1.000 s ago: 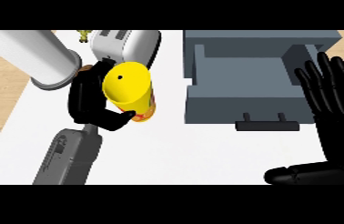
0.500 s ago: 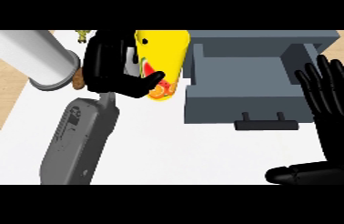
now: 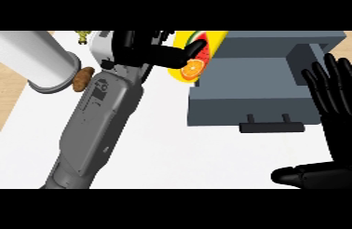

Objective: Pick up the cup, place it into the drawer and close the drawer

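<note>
A yellow cup [image 3: 200, 50] with fruit prints is held tilted above the counter, at the top left corner of the open grey drawer [image 3: 256, 106]. My left hand [image 3: 150, 52] is shut on it, its thumb curled across the cup's side, and the hand hides the cup's left part. The grey left forearm [image 3: 93, 130] stretches up from the lower left. The drawer's dark handle [image 3: 271, 126] faces me. At the view's right edge my right hand [image 3: 334, 102] rests open beside the drawer, fingers up.
A large white cylinder [image 3: 36, 60] stands at the left, with a small brown lump [image 3: 82, 79] touching its end. A small yellow-green object [image 3: 82, 36] shows at the top edge. White counter [image 3: 165, 153] spreads in front of the drawer.
My left hand has carried the cup to the right and farther away, from the counter's left part to the drawer's left corner. The forearm has stretched out. The right hand has stayed still.
</note>
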